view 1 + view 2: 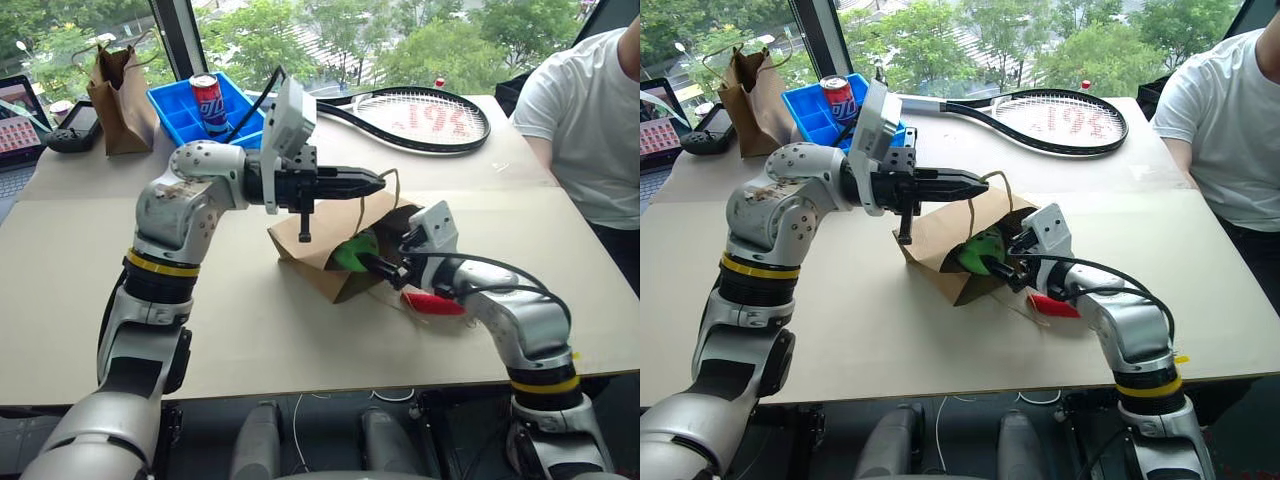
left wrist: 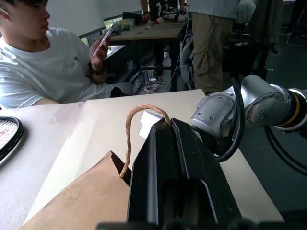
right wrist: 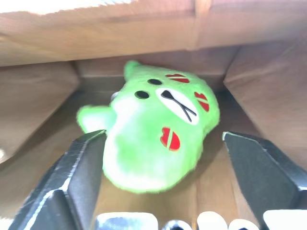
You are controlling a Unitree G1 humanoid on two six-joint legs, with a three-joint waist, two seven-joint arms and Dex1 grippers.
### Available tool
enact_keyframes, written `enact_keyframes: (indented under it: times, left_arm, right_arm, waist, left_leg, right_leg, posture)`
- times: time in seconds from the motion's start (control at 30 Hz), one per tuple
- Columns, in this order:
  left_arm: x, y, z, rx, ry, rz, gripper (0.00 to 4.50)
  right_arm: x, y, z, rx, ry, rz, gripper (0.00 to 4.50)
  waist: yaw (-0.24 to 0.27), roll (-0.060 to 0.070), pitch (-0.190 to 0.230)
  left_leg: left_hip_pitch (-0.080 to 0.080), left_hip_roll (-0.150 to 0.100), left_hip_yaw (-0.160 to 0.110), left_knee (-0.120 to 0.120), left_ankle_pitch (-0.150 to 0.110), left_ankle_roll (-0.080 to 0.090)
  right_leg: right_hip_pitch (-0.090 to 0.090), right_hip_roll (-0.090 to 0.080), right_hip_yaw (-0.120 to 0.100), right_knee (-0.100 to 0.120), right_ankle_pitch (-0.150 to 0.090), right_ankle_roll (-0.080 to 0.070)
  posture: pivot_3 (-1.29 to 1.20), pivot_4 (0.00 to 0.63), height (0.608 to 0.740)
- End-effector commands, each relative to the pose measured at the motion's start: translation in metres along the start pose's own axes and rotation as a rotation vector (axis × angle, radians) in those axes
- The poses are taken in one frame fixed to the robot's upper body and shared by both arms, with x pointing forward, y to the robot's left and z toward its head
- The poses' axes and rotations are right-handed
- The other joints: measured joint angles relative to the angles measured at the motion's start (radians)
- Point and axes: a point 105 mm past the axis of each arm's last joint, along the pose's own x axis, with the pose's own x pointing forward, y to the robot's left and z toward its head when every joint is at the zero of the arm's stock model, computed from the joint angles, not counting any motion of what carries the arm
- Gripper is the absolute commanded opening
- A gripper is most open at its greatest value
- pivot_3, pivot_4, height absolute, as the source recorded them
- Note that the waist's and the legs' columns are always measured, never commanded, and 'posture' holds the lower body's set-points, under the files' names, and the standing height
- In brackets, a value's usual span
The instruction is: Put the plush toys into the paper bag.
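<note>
Left gripper: clamped on the twine handle of the light-brown kraft paper bag, frame centre.
Right gripper: fingers spread, apart from the light-green plush creature.
Bag interior: right wrist view shows brown walls around that toy.
Red chili-shaped plush: on the table outside the bag mouth, centre right.

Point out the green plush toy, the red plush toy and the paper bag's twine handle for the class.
green plush toy (image 3: 160, 132), right wrist view, on its face, lying inside the bag.
red plush toy (image 1: 436, 303), left eye view, on its red body beside the right arm.
twine handle (image 2: 128, 139), left wrist view, on the loop's upright strand.
</note>
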Motion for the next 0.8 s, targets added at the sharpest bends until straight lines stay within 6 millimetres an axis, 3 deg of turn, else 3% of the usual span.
enact_keyframes:
  times: [0.03, 0.23, 0.43, 0.57, 0.7, 0.8]
  left_arm:
    - [0.002, -0.001, 0.004, 0.036, -0.004, -0.014, 0.00]
    - [0.005, 0.000, 0.003, 0.038, 0.000, -0.028, 0.00]
    - [0.005, 0.001, 0.004, 0.046, -0.001, -0.032, 0.00]
    - [0.003, 0.002, 0.005, 0.052, 0.001, -0.026, 0.00]
    - [0.001, 0.003, 0.006, 0.055, 0.003, -0.018, 0.00]
    - [0.001, 0.005, 0.007, 0.056, 0.001, -0.016, 0.00]
  right_arm:
    - [-0.050, 0.000, 0.013, -0.099, 0.033, 0.058, 4.19]
    - [-0.089, -0.030, -0.010, -0.108, 0.187, -0.048, 4.19]
    - [-0.087, -0.035, -0.063, -0.010, 0.282, -0.091, 4.19]
    - [-0.089, -0.042, -0.083, -0.013, 0.327, -0.144, 3.11]
    - [-0.097, -0.044, -0.070, -0.025, 0.295, -0.139, 1.72]
    - [-0.106, -0.046, -0.049, -0.057, 0.264, -0.131, 0.91]
  waist:
    - [0.006, 0.000, 0.000]
    - [0.006, -0.001, 0.000]
    - [0.005, -0.001, 0.000]
    - [0.006, -0.001, 0.000]
    - [0.006, -0.001, 0.000]
    - [0.006, -0.001, 0.000]
  left_leg:
    - [0.000, 0.000, 0.000, 0.000, 0.000, 0.000]
    - [0.000, 0.000, 0.000, 0.001, 0.000, 0.000]
    - [0.000, 0.000, -0.001, 0.001, 0.000, 0.000]
    - [0.000, -0.001, -0.001, 0.001, 0.000, 0.000]
    - [0.000, -0.001, -0.001, 0.001, 0.000, 0.000]
    - [0.000, -0.001, -0.001, 0.001, 0.000, 0.000]
  right_leg:
    - [0.000, 0.000, 0.000, -0.001, 0.000, 0.000]
    - [0.000, 0.001, 0.001, -0.001, -0.001, -0.001]
    - [0.001, 0.002, 0.003, -0.001, -0.001, 0.000]
    - [0.000, 0.002, 0.004, -0.001, -0.001, 0.000]
    - [0.001, 0.003, 0.005, -0.001, -0.001, 0.001]
    - [0.001, 0.003, 0.006, -0.001, -0.001, 0.001]
  posture:
    - [0.00, 0.150, 0.734]
    - [0.00, 0.150, 0.734]
    - [0.00, 0.150, 0.734]
    - [0.00, 0.150, 0.734]
    - [0.00, 0.150, 0.734]
    - [0.00, 0.150, 0.734]
